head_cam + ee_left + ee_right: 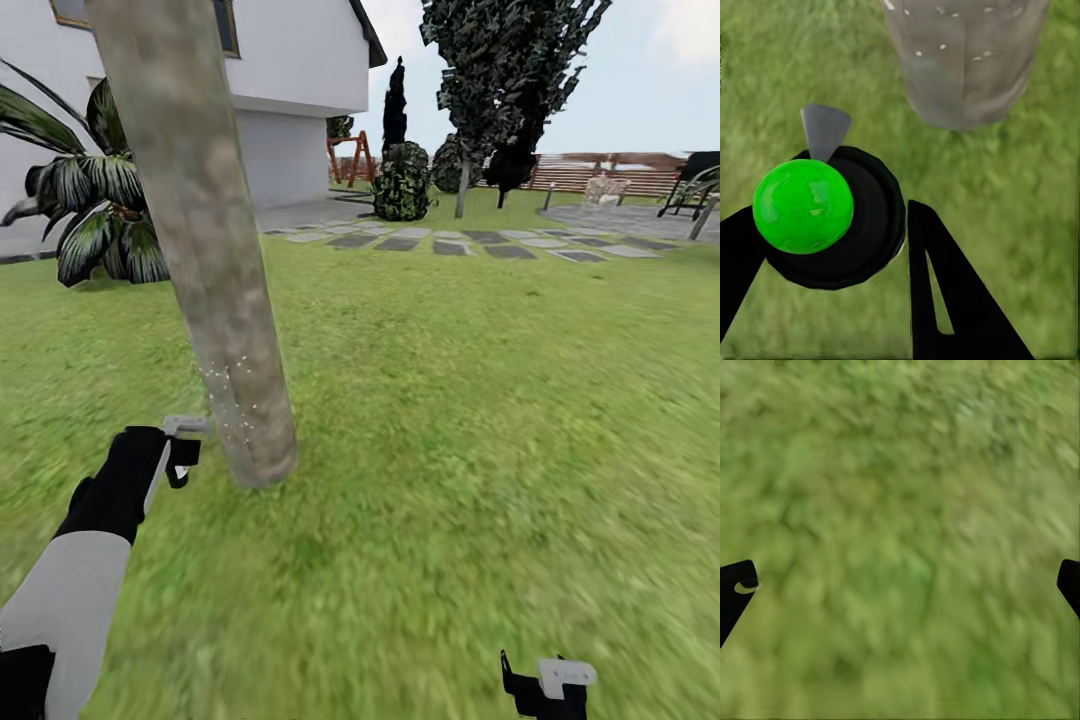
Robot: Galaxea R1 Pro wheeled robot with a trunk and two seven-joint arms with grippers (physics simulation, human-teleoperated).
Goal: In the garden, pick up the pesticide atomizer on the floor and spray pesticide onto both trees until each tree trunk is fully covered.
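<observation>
One pale mottled tree trunk (210, 250) leans up from the lawn just ahead on the left, with white specks low on its bark; the second such tree is out of view. My left gripper (172, 455) is shut on the pesticide atomizer (183, 432), held close to the left of the trunk's base. In the left wrist view the atomizer (840, 232) shows a dark round body, a green ball and a grey nozzle aimed toward the trunk (964, 60), with the left gripper (832, 251) around it. My right gripper (548, 685) hangs low over grass, its fingers (735, 589) wide apart and open.
A striped-leaf palm-like plant (90, 200) stands left of the trunk before the white house (290, 90). Stepping stones (480, 243), a dark bush (402, 182), dark-leaved trees (500, 90) and the slat fence (610, 175) lie far ahead. Open lawn (480, 420) spreads to the right.
</observation>
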